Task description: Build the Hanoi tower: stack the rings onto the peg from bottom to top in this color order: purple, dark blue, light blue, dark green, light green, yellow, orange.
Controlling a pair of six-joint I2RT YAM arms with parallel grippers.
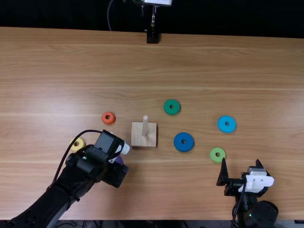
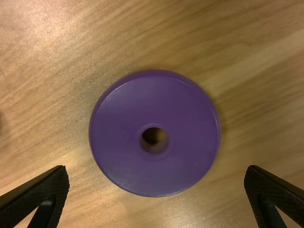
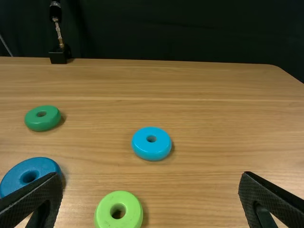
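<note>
One light brown wooden table (image 1: 190, 61) carried everything. Two black arms worked over its near side. The left gripper (image 1: 118, 153) was above the purple ring, its two fingers (image 2: 40, 194) spread wide on either side, gripping nothing. The right gripper (image 1: 241, 160) stood near the near edge, its two fingers also wide apart and empty. One stand (image 1: 152, 37) with a black base was at the far edge.

One square wooden block (image 1: 137, 139) bore one upright peg (image 1: 145, 124), and seven rings lay flat on the wood around it, one of each colour. The purple ring (image 2: 118, 152) was to its left, nearer the arms. The dark blue ring (image 1: 184, 142) lay just right of the block; the light blue ring (image 1: 227, 124) was well off to the right. The dark green ring (image 1: 171, 107) lay to the right and farther back, the light green ring (image 1: 217, 155) near one right fingertip. The yellow ring (image 1: 77, 145) sat beside the left arm, and the orange ring (image 1: 108, 118) left of the block.
</note>
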